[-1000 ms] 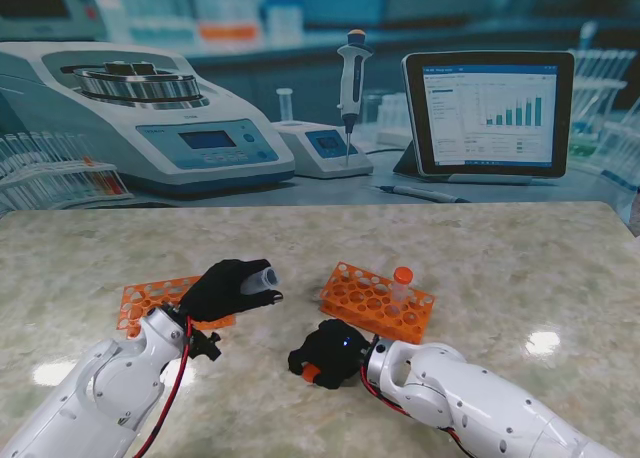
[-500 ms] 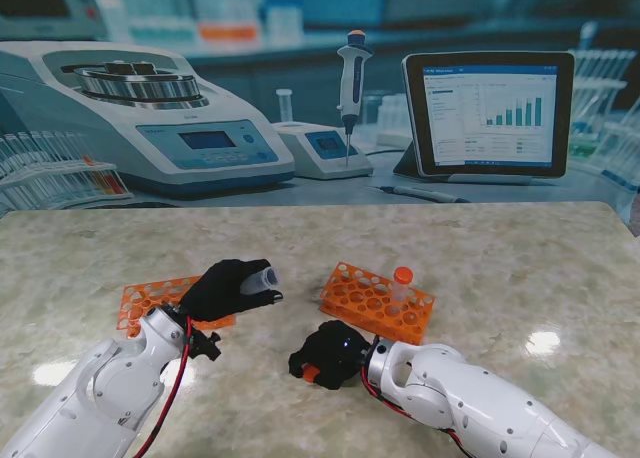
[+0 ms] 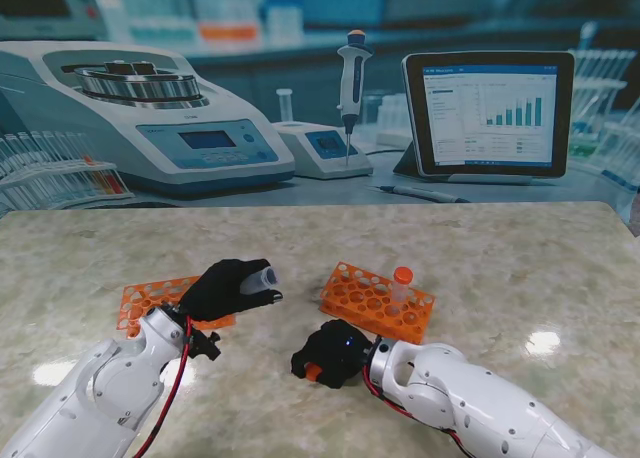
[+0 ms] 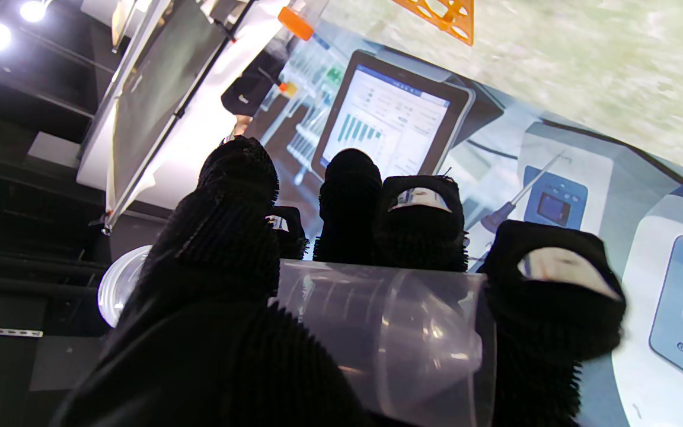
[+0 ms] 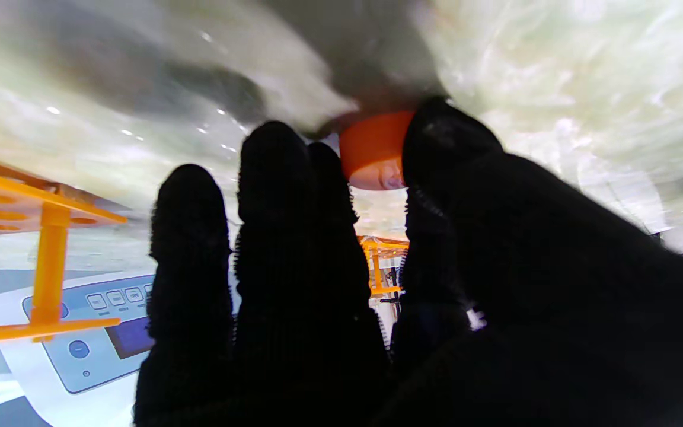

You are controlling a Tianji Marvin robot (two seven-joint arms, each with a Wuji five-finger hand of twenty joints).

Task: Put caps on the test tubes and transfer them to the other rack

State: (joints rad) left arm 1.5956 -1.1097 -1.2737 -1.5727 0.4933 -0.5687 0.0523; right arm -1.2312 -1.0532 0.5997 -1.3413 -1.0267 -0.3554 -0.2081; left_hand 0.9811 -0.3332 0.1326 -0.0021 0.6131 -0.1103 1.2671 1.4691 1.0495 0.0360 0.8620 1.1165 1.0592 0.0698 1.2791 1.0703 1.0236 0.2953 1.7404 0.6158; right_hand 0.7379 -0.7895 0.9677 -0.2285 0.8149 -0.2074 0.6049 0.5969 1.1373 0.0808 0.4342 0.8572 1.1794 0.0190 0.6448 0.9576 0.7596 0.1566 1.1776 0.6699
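Orange marks everything that matters on the pale marble desk (image 3: 500, 268). From the stand's view, the left hand (image 3: 232, 289) is clamped on a clear, uncapped test tube (image 3: 263, 276), carried off the desk with its open mouth turned toward the right. Behind that hand lies the left rack (image 3: 150, 300), and to the right of the tube stands the right rack (image 3: 376, 301) with one capped tube (image 3: 402, 286) upright in it. Nearer to me, the right hand (image 3: 328, 353) is pressed low on the desk with its fingers curled over an orange cap (image 3: 314, 373) that peeps out at its near edge. The step in hand looks like picking up that cap; the next move would call for lifting it, bringing it to the tube's mouth and seating it squarely.

Along the left wrist's fingers, the clear tube (image 4: 377, 332) lies crosswise under the black fingers (image 4: 418, 237), thumb on one side and fingertips on the other, firmly gripped.

Along the right wrist's fingers, the cap (image 5: 374, 148) sits against the desk between the thumb and the fingertips (image 5: 270, 172), touching them. Whether the grip is already firm, I cannot tell; the cap is still down on the desk, well apart from the tube.
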